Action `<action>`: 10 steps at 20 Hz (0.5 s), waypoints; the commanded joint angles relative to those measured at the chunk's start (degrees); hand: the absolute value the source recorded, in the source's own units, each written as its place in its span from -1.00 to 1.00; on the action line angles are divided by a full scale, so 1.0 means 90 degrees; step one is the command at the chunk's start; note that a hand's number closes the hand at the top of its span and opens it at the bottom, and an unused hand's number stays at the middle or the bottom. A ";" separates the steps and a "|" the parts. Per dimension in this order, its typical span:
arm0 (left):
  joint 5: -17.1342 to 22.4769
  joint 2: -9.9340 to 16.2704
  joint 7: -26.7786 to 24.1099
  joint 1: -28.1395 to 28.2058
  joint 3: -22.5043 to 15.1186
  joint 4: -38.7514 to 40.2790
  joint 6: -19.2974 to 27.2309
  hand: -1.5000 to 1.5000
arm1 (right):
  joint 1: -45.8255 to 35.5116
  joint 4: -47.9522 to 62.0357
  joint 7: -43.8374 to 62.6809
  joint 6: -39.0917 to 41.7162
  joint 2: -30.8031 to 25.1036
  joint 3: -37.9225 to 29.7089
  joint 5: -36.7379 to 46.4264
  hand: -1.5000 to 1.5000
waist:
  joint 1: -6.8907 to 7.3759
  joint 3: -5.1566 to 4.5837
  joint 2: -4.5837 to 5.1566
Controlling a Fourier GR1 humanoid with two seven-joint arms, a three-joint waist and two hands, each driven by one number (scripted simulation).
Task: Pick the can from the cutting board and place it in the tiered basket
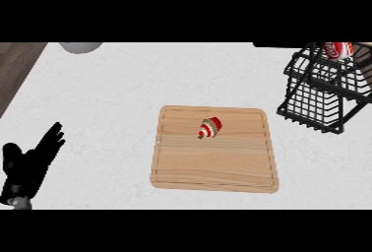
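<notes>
Counter (116,88): pale top, bearing everything below.
Cutting board (218,167): wooden, at centre.
Tiered basket (320,103): black wire, upper right, just off the board.
Left hand (29,165): lower left edge, fingers straight and spread, holding nothing.
Can (338,50): red, at the basket's top tier, partly hidden.
Small object (209,128): red-and-white striped, lying on the board.

The only lettering sits at the upper right of the frame — white script on the red can (338,49) at the top of the tiered basket (320,98). It looks like a cola-style logo, but the letters are too small to read — no other text shows.
</notes>
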 commanded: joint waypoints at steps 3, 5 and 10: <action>0.0069 0.0070 0.0150 0.0006 0.0120 -0.0073 0.0000 0.00 | 0.0015 -0.0500 0.0092 -0.0837 -0.0440 -0.0566 -0.0459 -1.00 | -0.0087 0.0015 -0.0020; -0.0108 -0.0162 -0.0100 0.0388 -0.0091 -0.0260 0.0085 0.00 | -0.0236 -0.0615 0.0499 -0.0632 -0.0559 -0.0798 -0.0669 -1.00 | -0.0104 0.0012 -0.0060; 0.0145 0.0060 0.0123 0.0514 0.0184 -0.0364 -0.0082 0.00 | 0.0103 -0.1019 0.0578 -0.0434 -0.1028 -0.1632 -0.1555 -1.00 | -0.0302 0.0016 -0.0134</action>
